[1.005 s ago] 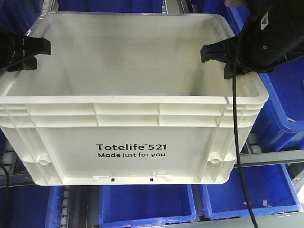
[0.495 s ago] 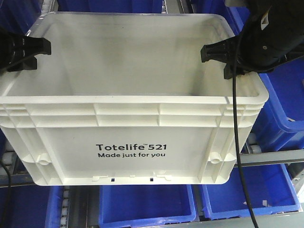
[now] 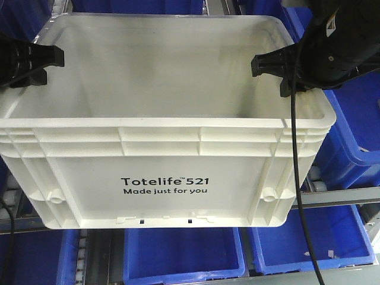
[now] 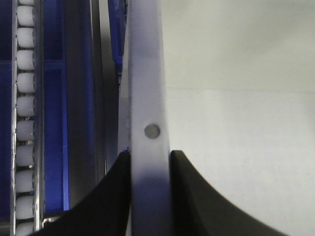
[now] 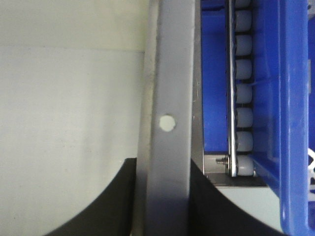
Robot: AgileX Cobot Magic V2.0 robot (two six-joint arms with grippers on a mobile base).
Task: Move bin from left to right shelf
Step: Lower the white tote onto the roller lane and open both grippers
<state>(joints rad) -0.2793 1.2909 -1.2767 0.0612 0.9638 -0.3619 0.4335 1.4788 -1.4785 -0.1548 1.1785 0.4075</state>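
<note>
The bin [image 3: 160, 178], a large white tote printed "Totelife 521", fills the front view and hangs in front of the shelving. My left gripper [image 3: 43, 62] is clamped over the bin's left rim, and my right gripper [image 3: 270, 65] is clamped over its right rim. The left wrist view shows the black fingers [image 4: 115, 196] pressed against both sides of the rim wall [image 4: 147, 73], so that gripper [image 4: 150, 160] is shut on it. In the right wrist view the rim [image 5: 172, 59] is pinched the same way by the right gripper [image 5: 162, 164]. The bin is empty inside.
Blue plastic bins sit below [image 3: 184, 255] and to the right [image 3: 356, 119] of the tote. A grey shelf rail [image 3: 338, 196] runs behind its lower right corner. Roller tracks show beside the rim on the left [image 4: 24, 123] and on the right [image 5: 242, 73].
The bin has risen very slightly in the front view, with both grippers still clamped on its rims.
</note>
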